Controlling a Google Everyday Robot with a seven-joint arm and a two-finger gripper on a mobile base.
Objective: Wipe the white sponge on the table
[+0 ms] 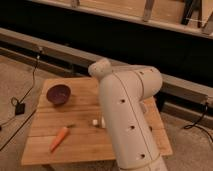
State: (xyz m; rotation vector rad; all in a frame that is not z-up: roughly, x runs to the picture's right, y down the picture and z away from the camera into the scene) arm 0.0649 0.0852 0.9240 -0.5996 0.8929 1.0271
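Gripper: your view of it is blocked by the big white arm (pixel 127 120); it is fully closed (no telling on what).
White sponge (pixel 95 122): small pale piece at the arm's left edge, on the table (pixel 75 145).
Nearby: purple bowl (pixel 58 93), carrot (pixel 58 138).

place: lab or workshop | cues: concrete floor (pixel 15 75); floor cables (pixel 27 92); metal rail (pixel 60 50)
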